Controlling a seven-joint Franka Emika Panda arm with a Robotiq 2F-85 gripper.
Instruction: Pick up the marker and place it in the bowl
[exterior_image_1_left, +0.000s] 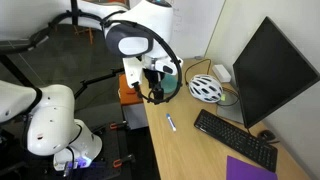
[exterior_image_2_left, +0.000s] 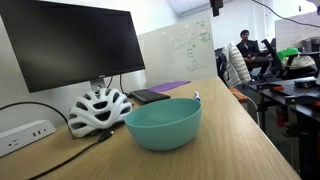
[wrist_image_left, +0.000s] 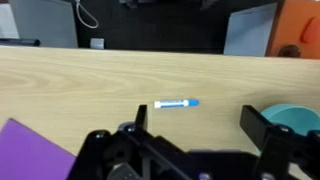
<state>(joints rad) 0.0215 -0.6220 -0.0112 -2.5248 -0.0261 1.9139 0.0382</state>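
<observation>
We see the fingers (wrist_image_left: 262, 126) spread wide and empty above the desk (wrist_image_left: 70, 80), with the marker (wrist_image_left: 176, 103) lying flat beyond them, near the bowl (wrist_image_left: 300, 117).

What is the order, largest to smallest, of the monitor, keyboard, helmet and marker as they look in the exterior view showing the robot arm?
1. monitor
2. keyboard
3. helmet
4. marker
No two look close in size.

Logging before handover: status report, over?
Gripper open, empty, above the marker. Marker flat on desk, outside bowl. Nothing in the way; keyboard and helmet stand apart.
</observation>
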